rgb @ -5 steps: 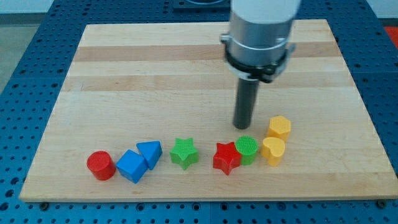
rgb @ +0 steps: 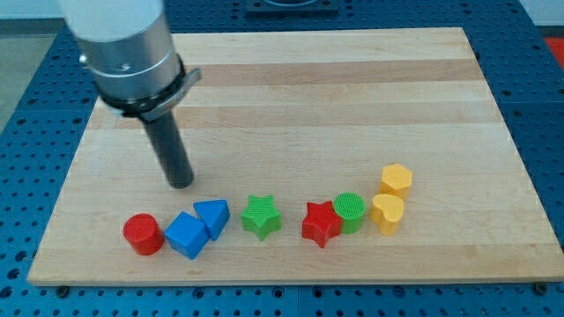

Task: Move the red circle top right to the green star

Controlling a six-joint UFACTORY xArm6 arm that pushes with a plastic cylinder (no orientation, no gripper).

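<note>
The red circle [rgb: 143, 234] lies near the bottom left of the wooden board [rgb: 291, 88]. The green star [rgb: 261, 216] lies to its right, past two blue blocks. My tip [rgb: 181, 183] rests on the board above the blue blocks, up and to the right of the red circle and left of the green star. It touches no block.
A blue cube-like block [rgb: 186, 235] and a blue triangle [rgb: 212, 216] sit between circle and star. Right of the star are a red star [rgb: 321, 224], a green circle [rgb: 350, 211], a yellow heart [rgb: 387, 213] and a yellow hexagon [rgb: 396, 180].
My tip has swept from above the green circle on the right to the left, now above the blue blocks. No block has moved.
</note>
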